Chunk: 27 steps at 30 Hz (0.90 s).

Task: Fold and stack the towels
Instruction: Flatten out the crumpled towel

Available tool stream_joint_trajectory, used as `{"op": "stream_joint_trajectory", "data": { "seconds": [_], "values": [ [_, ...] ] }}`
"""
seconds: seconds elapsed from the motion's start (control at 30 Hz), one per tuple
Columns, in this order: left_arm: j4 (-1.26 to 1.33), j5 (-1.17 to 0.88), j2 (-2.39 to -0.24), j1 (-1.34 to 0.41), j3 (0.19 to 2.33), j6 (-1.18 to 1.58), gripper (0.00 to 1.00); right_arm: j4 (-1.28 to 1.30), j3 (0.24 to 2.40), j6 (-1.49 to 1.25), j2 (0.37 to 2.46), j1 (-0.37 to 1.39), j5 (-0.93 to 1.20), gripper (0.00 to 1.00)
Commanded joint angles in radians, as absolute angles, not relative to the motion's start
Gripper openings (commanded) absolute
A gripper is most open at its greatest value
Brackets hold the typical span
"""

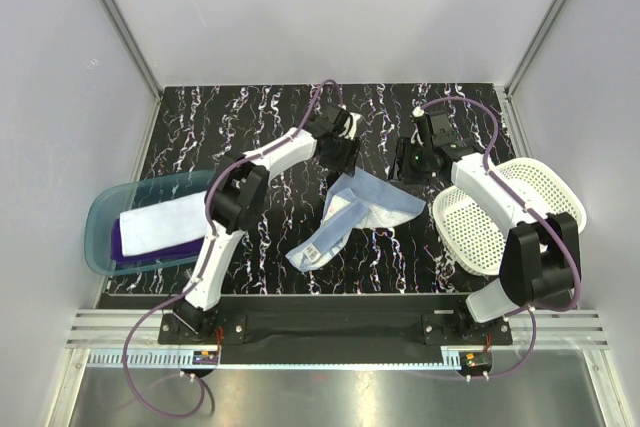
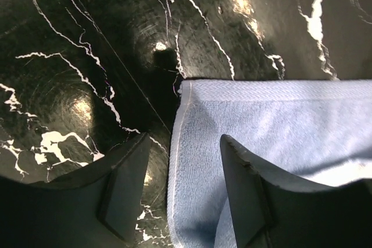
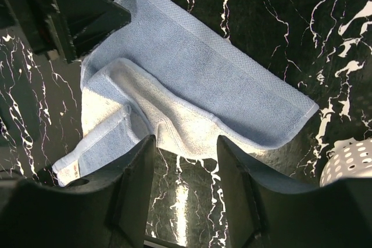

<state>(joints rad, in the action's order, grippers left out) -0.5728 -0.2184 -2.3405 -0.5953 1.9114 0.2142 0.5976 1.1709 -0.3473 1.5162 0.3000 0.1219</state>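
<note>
Teal tub point(image 1: 98, 219), nine o'clock: white towel point(image 1: 165, 215) atop purple towel point(image 1: 150, 247). Marbled table point(image 1: 200, 127): blue towel point(image 1: 365, 205); I see left gripper point(image 2: 185, 140), right gripper point(image 3: 186, 139) spread.

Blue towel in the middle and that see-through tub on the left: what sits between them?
Top view: only bare marbled table between the light blue towel and the tub, with the left arm stretched across above it.
</note>
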Motion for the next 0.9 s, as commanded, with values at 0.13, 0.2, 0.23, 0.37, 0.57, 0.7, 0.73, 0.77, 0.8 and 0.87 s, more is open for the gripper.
{"op": "stream_joint_trajectory", "data": {
  "seconds": [0.13,0.2,0.23,0.37,0.57,0.7,0.73,0.77,0.8,0.87],
  "values": [
    [-0.597,-0.092,-2.372,-0.643,1.911,0.281,0.46,0.554,1.181,-0.319,1.505,0.296,0.117,0.53],
    [-0.6,-0.071,-2.349,-0.647,1.876,0.293,0.37,0.555,1.181,-0.319,1.506,0.296,0.115,0.53],
    [-0.594,-0.057,-2.338,-0.65,1.861,0.31,0.3,0.557,1.183,-0.321,1.508,0.296,0.114,0.53],
    [-0.534,-0.026,-2.254,-0.663,1.738,0.339,0.07,0.555,1.184,-0.331,1.505,0.296,0.123,0.53],
    [-0.563,0.1,-2.099,-0.623,1.565,0.386,0.0,0.543,1.196,-0.35,1.54,0.296,0.176,0.54],
    [-0.522,0.114,-1.959,-0.572,1.399,0.423,0.0,0.512,1.21,-0.335,1.595,0.295,0.233,0.55],
    [-0.519,0.117,-1.938,-0.56,1.378,0.428,0.0,0.506,1.222,-0.33,1.607,0.296,0.242,0.56],
    [-0.514,0.117,-1.899,-0.555,1.344,0.431,0.0,0.499,1.232,-0.328,1.641,0.296,0.244,0.56],
    [-0.505,0.109,-1.887,-0.552,1.333,0.433,0.0,0.5,1.242,-0.322,1.661,0.296,0.244,0.56],
    [-0.496,0.095,-1.858,-0.548,1.324,0.426,0.09,0.506,1.288,-0.308,1.73,0.296,0.25,0.55]
  ]
}}
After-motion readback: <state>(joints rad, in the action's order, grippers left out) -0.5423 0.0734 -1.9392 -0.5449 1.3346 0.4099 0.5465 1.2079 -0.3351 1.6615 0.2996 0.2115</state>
